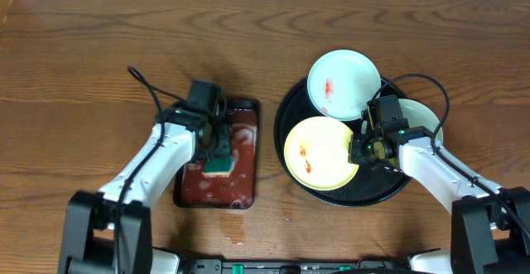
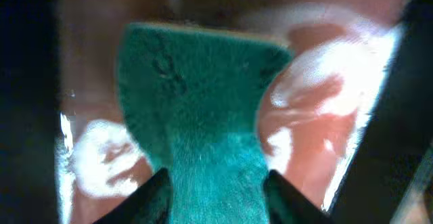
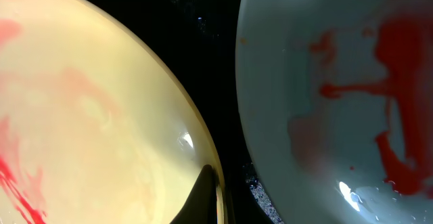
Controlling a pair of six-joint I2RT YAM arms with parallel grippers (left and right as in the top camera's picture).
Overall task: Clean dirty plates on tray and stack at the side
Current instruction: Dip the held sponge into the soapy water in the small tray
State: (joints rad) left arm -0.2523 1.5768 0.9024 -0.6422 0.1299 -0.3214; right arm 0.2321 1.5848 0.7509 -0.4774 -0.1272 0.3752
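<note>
The round black tray (image 1: 286, 112) holds three plates. A mint-white plate (image 1: 344, 82) with a red smear lies at its back. The pale yellow plate (image 1: 319, 151), also smeared red, lies at the front left. Another mint-white plate (image 1: 424, 115) is partly hidden under my right arm. My right gripper (image 1: 362, 148) is shut on the yellow plate's right rim. The right wrist view shows one dark finger (image 3: 203, 197) on the yellow plate (image 3: 88, 116), next to the smeared mint plate (image 3: 338, 102). My left gripper (image 1: 217, 151) (image 2: 215, 197) pinches a green sponge (image 2: 203, 109) over foamy liquid.
A rectangular reddish-brown tray (image 1: 244, 112) with red liquid and white foam sits left of the black tray, under the left gripper. A small wet patch (image 1: 232, 224) marks the wooden table (image 1: 83, 59) in front of it. Black cables loop off both arms.
</note>
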